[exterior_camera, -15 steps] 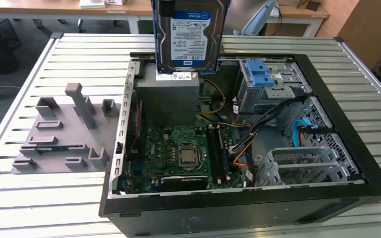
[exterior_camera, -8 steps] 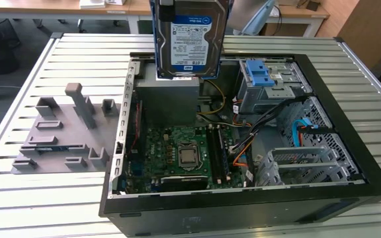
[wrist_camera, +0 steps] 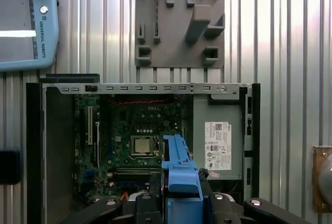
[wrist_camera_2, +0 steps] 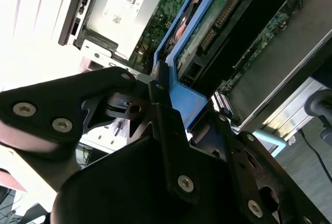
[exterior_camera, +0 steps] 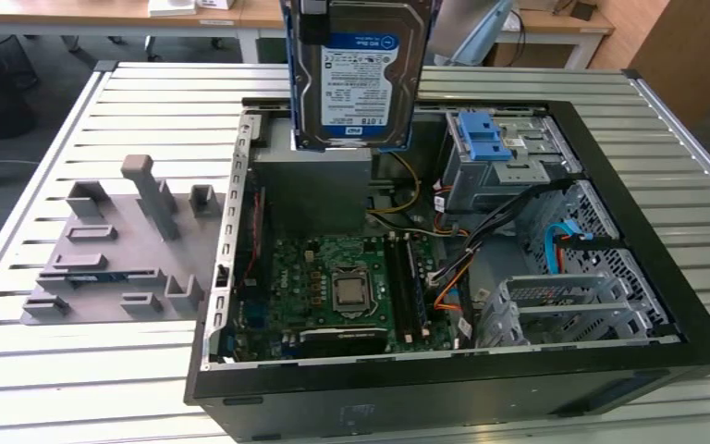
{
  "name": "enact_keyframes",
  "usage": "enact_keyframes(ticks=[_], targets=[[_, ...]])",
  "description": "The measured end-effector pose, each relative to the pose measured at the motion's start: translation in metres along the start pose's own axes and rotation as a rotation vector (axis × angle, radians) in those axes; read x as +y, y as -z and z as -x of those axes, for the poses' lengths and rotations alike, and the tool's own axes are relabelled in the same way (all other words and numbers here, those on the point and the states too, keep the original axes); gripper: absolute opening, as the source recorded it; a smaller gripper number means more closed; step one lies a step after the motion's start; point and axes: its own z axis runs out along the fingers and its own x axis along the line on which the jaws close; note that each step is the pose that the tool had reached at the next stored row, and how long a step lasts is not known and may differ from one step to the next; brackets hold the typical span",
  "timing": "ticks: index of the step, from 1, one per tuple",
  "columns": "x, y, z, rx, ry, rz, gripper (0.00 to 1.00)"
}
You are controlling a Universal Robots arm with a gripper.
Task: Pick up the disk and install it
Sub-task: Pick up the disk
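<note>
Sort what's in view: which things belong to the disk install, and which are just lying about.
Job:
disk, held up in the air
gripper, holding its blue bracket
open computer case below

Lying about:
grey fixture block beside the case
teach pendant on the table

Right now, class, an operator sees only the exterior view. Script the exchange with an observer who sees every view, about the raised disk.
Operator: What holds the disk up?
Observer: In the second wrist view, the gripper is holding its blue bracket.
Operator: Anything else on the table that I'm missing?
Observer: In the first wrist view, a blue pendant with a red button lies outside the computer case.
</note>
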Motion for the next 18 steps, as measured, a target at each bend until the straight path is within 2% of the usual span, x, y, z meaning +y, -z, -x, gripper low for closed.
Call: enact_keyframes(ticks=[4,11,14,18], targets=[[-0.0082,-0.0001,-0.0002,0.0,0.0,0.0,0.36],[-0.0321,-0.0008,-0.0002,0.0,0.0,0.0,0.36],[-0.034,-0.0013,-0.0026,0.0001,0.0,0.0,0.36],[-0.0342,-0.0023,-0.0137,0.0001,0.0,0.0,0.36]])
